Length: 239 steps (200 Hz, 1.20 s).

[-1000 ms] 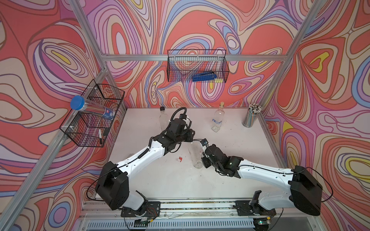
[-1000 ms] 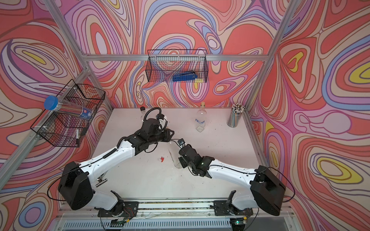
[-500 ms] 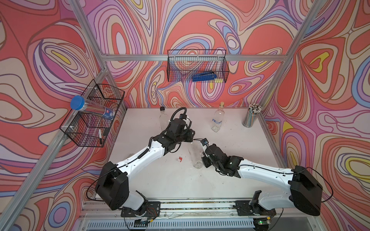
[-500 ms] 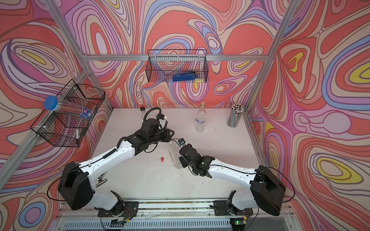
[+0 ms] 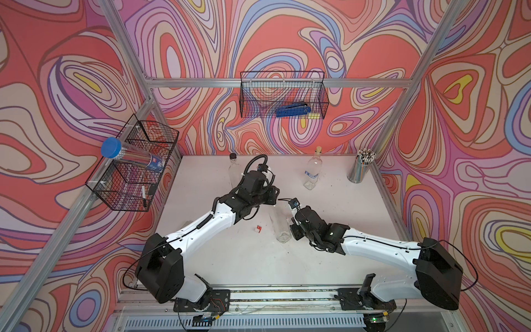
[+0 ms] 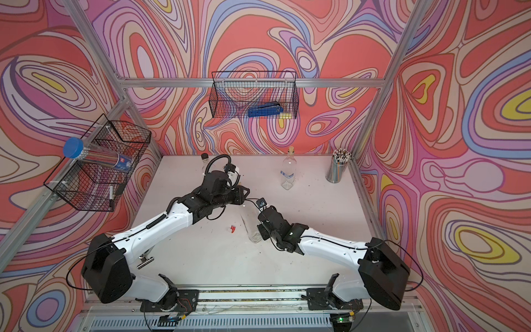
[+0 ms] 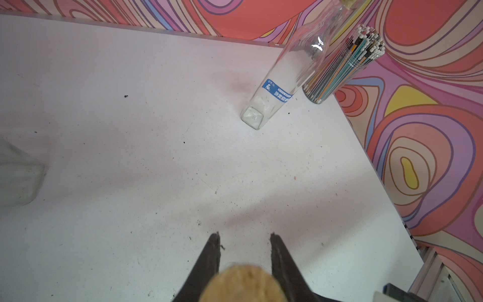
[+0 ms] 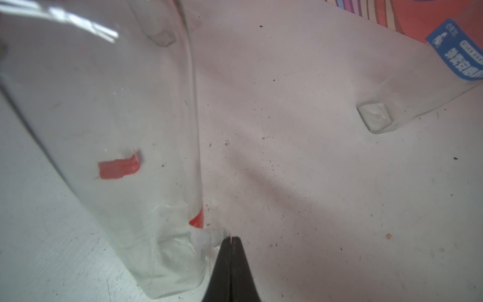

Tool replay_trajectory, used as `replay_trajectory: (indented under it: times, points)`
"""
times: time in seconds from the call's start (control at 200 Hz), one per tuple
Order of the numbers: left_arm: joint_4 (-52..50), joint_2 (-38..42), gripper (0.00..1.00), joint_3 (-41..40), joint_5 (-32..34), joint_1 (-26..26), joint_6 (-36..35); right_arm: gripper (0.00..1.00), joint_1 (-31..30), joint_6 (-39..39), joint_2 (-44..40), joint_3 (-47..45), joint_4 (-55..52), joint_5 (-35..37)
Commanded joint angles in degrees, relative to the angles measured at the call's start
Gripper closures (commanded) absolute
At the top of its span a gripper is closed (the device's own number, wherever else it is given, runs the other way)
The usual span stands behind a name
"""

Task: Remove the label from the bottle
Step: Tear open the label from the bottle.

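Bottle (image 8: 117,104) — base just beside right tool (image 8: 231,238)

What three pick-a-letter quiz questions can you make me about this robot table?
1. Where does the pencil cup stand on the table? A back right corner; B front middle; C left edge.
2. What colour is the label on the back right bottle? A green; B blue; C yellow.
3. How is the right pincer? A wide open; B holding a pencil; C shut.
Answers: A, it stands by the corner post in both top views; B, the right wrist view shows it close up; C, its black tips meet beside the middle bottle.
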<state>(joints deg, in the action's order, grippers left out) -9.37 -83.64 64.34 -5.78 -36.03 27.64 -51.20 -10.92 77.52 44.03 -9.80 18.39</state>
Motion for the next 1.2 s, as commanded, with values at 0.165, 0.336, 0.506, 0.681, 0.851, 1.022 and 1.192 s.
replay_trajectory:
  times: [0.165,0.336,0.506,0.681,0.851,1.022,1.192]
  points:
    - [-6.16,-0.04,1.0,-2.48,1.83,0.0,-4.26,1.0,1.08,0.81,0.87,0.0,1.18,-0.32]
    - [-6.15,0.05,1.0,-2.55,1.8,0.0,-4.26,1.0,1.37,1.07,1.13,0.0,1.63,-0.78]
    - [-6.13,0.06,1.0,-2.64,1.73,0.0,-4.26,1.0,1.53,1.08,1.41,0.18,1.79,-1.17]
    - [-6.17,0.31,1.0,-2.96,1.74,-0.03,-4.35,1.0,1.63,1.16,1.84,0.03,2.16,-1.09]
    - [-6.15,0.36,1.0,-3.09,1.56,0.0,-4.34,1.0,1.94,1.38,2.28,0.1,2.27,-0.99]
    - [-6.18,0.4,1.0,-3.09,1.45,0.0,-4.31,1.0,2.07,1.51,2.29,0.09,2.5,-1.14]
    - [-4.35,0.38,1.0,-3.08,1.18,0.0,-4.26,1.0,2.32,1.6,2.64,-0.02,2.85,-1.06]
